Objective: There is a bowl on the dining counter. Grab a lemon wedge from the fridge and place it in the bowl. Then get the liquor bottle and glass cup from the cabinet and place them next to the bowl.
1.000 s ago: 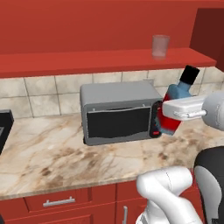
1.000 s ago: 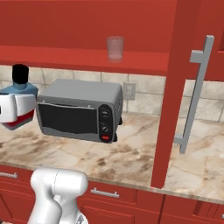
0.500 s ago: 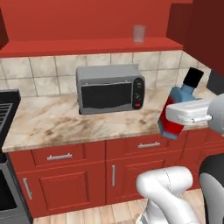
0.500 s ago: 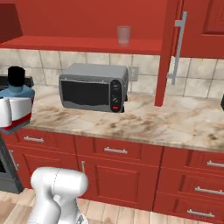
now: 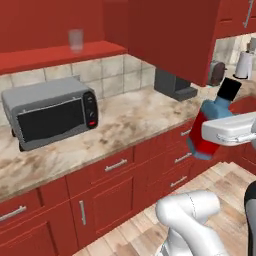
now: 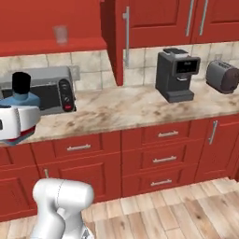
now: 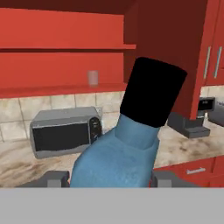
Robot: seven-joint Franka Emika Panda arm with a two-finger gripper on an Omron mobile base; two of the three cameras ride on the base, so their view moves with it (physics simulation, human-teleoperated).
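My gripper is shut on the liquor bottle, a red body with a blue shoulder and a black cap, held tilted in the air in front of the red drawer counter. In the right base view the bottle sits in the gripper at the far left. The hand view has the bottle close up between the grey fingertips. The glass cup stands on the shelf of the open red cabinet, above the microwave, far from the gripper. The bowl, dining counter, lemon wedge and fridge are out of view.
A grey microwave sits on the marbled counter with red drawers beneath. The open cabinet door juts out over the counter. A black coffee machine and a toaster stand further right. Wooden floor lies in front.
The whole scene has shifted: the base has backed off and turned right, so the microwave slid left and the coffee machine came into view. The bottle stays in the gripper.
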